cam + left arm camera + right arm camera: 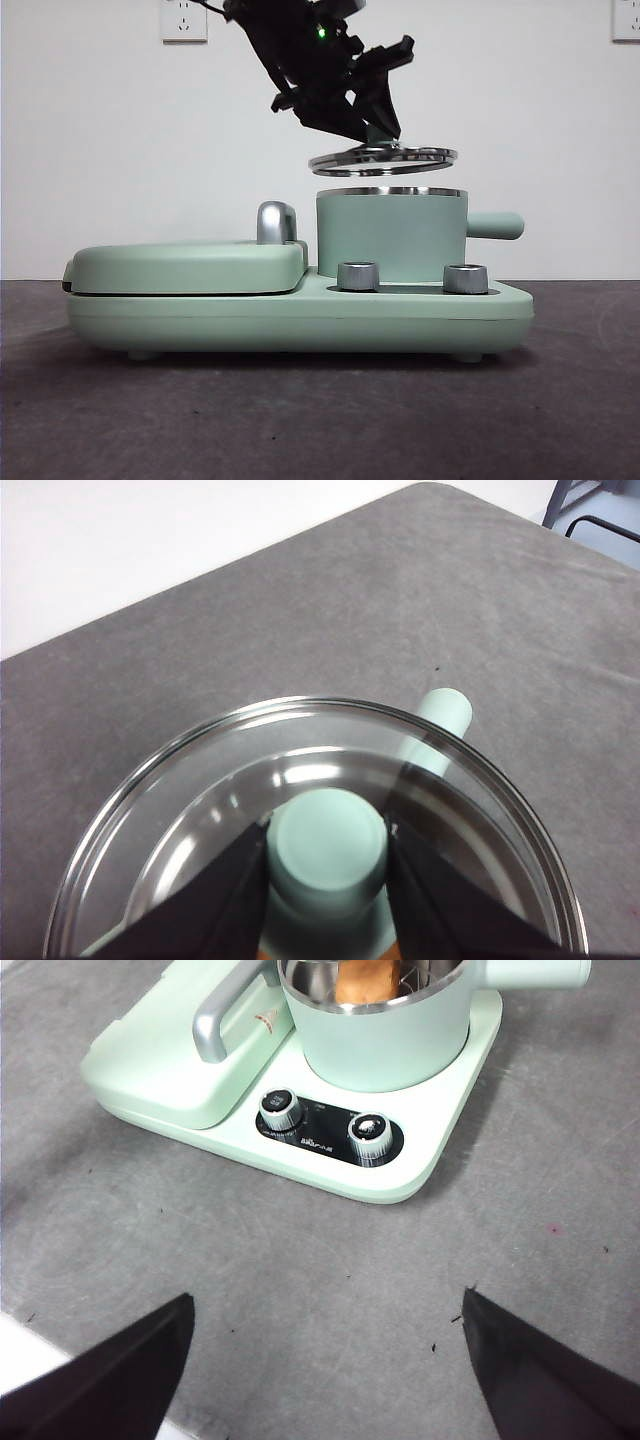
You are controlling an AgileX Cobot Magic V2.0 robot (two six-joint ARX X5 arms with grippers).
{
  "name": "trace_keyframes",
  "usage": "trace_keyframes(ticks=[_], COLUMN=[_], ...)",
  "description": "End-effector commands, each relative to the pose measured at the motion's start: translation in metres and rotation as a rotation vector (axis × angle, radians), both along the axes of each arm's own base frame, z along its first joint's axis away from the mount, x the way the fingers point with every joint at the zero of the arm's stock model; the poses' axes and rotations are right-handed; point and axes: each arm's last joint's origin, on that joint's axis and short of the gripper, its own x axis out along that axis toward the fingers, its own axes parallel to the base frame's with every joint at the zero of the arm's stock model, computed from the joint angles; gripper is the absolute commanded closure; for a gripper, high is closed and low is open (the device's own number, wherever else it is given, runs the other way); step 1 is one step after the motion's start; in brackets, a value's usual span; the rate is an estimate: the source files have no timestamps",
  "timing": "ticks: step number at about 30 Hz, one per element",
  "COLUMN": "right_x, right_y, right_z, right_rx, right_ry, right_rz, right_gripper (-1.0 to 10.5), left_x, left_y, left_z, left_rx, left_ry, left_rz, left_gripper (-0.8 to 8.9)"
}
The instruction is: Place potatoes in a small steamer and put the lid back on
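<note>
The glass lid (383, 158) with its steel rim hangs slightly tilted a short way above the small steamer (390, 235), a mint-green pot with a steel rim. My left gripper (380, 135) comes down from above and is shut on the lid's mint-green knob (330, 842). Through the lid's glass (200, 810) in the left wrist view, the steamer's side handle (445, 715) shows below. In the right wrist view the tan potato (365, 980) lies inside the steamer (385, 1045). My right gripper (326, 1298) is open over the grey table, in front of the appliance.
The steamer stands on a mint-green appliance base (300, 315) with two steel dials (358, 276) at its front. Left of it lies the flat hinged grill plate (185, 265) with a chrome handle (275, 222). Grey cloth covers the table.
</note>
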Motion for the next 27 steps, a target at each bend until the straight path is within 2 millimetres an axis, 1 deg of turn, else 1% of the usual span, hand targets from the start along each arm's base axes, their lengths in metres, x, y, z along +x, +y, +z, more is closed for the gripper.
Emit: trace_keyframes(ticks=[1, 7, 21, 27], right_x=[0.001, 0.002, 0.002, 0.003], right_y=[0.001, 0.002, 0.002, 0.002], right_z=[0.001, 0.002, 0.003, 0.004], right_rx=[0.018, 0.027, 0.044, 0.047], right_ry=[-0.008, -0.02, -0.023, -0.026], right_rz=[0.003, 0.002, 0.002, 0.002], right_gripper=[5.2, 5.2, 5.2, 5.2], left_x=[0.002, 0.003, 0.005, 0.007], left_y=[-0.01, -0.012, -0.015, -0.017], left_z=[0.006, 0.0, -0.004, -0.011], left_rx=[-0.038, -0.028, -0.028, -0.02], left_ry=[-0.053, -0.041, -0.042, -0.03], left_rz=[-0.019, -0.021, -0.024, -0.024], left_gripper=[7.02, 7.01, 7.02, 7.01])
